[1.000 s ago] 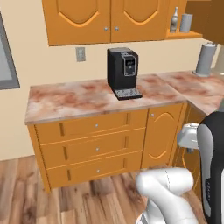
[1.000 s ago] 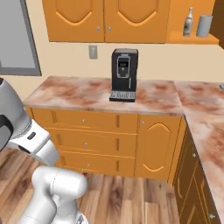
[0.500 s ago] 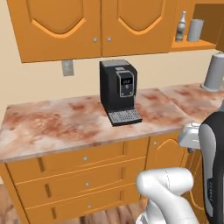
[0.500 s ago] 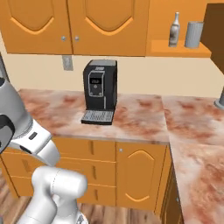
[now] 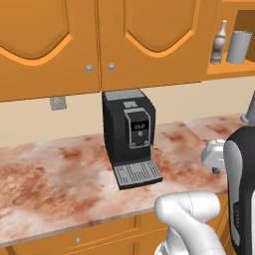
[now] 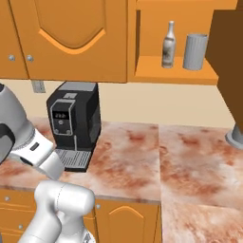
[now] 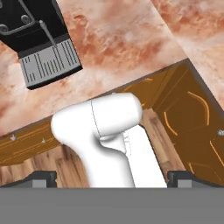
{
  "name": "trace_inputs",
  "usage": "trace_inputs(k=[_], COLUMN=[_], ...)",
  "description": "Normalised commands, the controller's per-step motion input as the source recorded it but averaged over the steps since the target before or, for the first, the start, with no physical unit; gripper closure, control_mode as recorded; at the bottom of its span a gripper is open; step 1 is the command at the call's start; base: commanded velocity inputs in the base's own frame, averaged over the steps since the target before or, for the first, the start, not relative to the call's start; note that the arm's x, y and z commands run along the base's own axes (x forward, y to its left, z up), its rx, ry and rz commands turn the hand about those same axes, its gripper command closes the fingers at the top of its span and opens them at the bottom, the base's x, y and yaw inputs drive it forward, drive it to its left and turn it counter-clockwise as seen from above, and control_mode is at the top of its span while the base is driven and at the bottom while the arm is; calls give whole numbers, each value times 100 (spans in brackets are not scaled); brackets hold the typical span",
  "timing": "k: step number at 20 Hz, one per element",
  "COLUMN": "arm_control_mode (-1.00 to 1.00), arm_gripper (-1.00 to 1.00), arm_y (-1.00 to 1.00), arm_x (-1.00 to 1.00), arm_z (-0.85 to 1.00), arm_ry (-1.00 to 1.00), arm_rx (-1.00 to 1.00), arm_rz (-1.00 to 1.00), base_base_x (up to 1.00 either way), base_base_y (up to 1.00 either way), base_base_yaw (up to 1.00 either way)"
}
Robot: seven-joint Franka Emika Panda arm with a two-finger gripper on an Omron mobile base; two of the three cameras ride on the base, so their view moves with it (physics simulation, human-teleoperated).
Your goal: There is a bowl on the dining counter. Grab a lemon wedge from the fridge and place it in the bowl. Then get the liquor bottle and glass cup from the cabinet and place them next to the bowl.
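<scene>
The liquor bottle [image 5: 217, 43] [image 6: 168, 44] stands upright on the shelf of the open cabinet [image 5: 225, 70] [image 6: 175, 72]. The glass cup [image 5: 238, 47] [image 6: 195, 51] stands just to its right. That cabinet's door hangs swung out at the right edge of the right base view. My gripper [image 7: 112, 178] is open, its dark fingertips [image 7: 42, 177] set wide apart. It looks down past my own body at the floor and the counter front, far below the shelf. The bowl, dining counter, lemon wedge and fridge are out of view.
A black coffee machine [image 5: 130, 137] [image 6: 72, 124] [image 7: 40, 43] stands on the marbled L-shaped counter [image 5: 55, 184] [image 6: 142, 163]. Closed orange wall cabinets [image 5: 99, 40] hang above it. A grey stand [image 6: 235, 137] sits at the counter's far right. Orange drawers and doors [image 7: 183, 113] are below.
The base has driven closer to the counter, so the whole scene has grown and shifted. The open shelf with bottle and cup is larger and nearer. The jaws stay open.
</scene>
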Motion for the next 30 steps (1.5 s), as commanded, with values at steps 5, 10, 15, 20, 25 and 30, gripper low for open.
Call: trace_inputs(k=[5,10,15,20,25,30], arm_control_mode=[100,-100,-100,-100,-100,-100], arm_gripper=[-100,-100,-100,-100,-100,-100], arm_y=[0,-10,-59,-68,-56,-42], arm_x=[0,14,16,0,30,55], arm_z=[0,2,46,80,60,37], arm_ry=[0,2,-4,-14,-10,-12], arm_rx=[0,0,-1,-8,-7,-9], arm_rz=[0,0,0,0,0,0], base_base_x=[84,72,0,0,0,0], base_base_y=[-73,-44,0,0,0,0], base_base_yaw=[0,0,0,0,0,0])
